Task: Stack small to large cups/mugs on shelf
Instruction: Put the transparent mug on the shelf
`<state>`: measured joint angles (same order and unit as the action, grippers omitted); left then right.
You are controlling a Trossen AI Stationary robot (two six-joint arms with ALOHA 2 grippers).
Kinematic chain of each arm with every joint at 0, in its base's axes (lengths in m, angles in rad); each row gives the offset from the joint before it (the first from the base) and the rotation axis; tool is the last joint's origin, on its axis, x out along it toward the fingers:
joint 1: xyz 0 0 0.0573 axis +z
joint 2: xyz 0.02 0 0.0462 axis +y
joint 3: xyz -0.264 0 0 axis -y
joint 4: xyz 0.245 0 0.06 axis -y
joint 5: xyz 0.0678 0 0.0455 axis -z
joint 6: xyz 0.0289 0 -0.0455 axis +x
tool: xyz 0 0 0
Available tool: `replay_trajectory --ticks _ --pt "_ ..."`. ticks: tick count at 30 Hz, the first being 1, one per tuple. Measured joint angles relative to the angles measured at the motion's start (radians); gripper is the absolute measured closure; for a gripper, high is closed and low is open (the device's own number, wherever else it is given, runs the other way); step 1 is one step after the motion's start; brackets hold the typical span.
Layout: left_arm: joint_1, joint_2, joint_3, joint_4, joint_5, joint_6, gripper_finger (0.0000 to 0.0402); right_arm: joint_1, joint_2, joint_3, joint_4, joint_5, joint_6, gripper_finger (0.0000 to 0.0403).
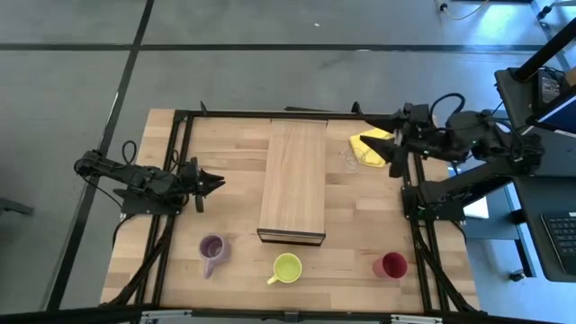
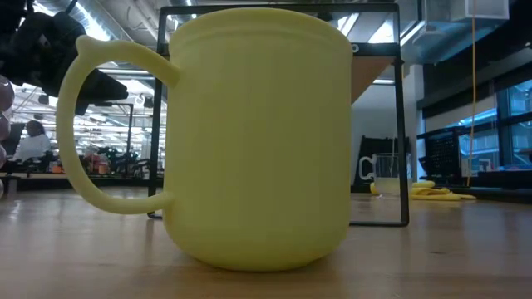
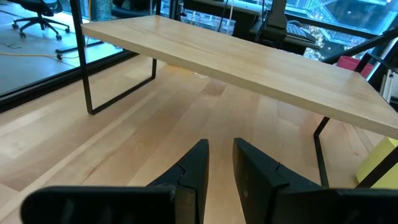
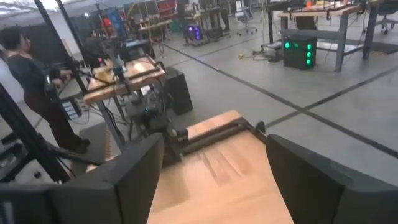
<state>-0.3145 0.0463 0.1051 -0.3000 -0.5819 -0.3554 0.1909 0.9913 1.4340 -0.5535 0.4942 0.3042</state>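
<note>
The shelf (image 1: 292, 180) stands in the table's middle; it also shows in the left wrist view (image 3: 249, 59). Along the near edge stand a purple mug (image 1: 212, 250), a yellow-green mug (image 1: 287, 267) and a red cup (image 1: 391, 265). The yellow-green mug fills the low view (image 2: 258, 141). A clear glass (image 1: 346, 160) (image 2: 386, 176) stands right of the shelf. My left gripper (image 1: 219, 181) (image 3: 221, 158) hovers left of the shelf, open by a narrow gap and empty. My right gripper (image 1: 384, 144) (image 4: 214, 162) is wide open and empty above the yellow cloth (image 1: 371, 147).
The shelf rests on thin dark metal legs (image 3: 90, 81) with room beneath it. A black metal frame (image 1: 184, 117) runs round the table's edges. A person (image 4: 34, 81) stands in the room beyond the table.
</note>
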Motion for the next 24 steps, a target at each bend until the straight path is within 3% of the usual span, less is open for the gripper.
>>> replay_trajectory --ticks 12,14,16,19,21,24 --pt "0.0 0.0 0.0 0.0 0.0 0.0 0.0334 0.0 0.103 0.076 0.106 -0.053 -0.048 0.0116" --pt "0.0 0.0 0.0 0.0 0.0 0.0 0.0334 0.001 0.112 0.076 0.029 0.024 -0.058 0.0116" --pt "0.0 0.0 0.0 0.0 0.0 0.0 0.0334 -0.003 0.119 0.076 -0.083 0.168 -0.013 0.0116" --pt "0.0 0.0 0.0 0.0 0.0 0.0 0.0334 -0.034 0.112 0.075 -0.273 0.386 0.161 0.0116" --pt "0.0 0.0 0.0 0.0 0.0 0.0 0.0334 -0.045 0.098 0.075 -0.384 0.468 0.223 0.0116" --pt "0.0 0.0 0.0 0.0 0.0 0.0 0.0334 -0.046 0.083 0.075 -0.443 0.483 0.301 0.0116"
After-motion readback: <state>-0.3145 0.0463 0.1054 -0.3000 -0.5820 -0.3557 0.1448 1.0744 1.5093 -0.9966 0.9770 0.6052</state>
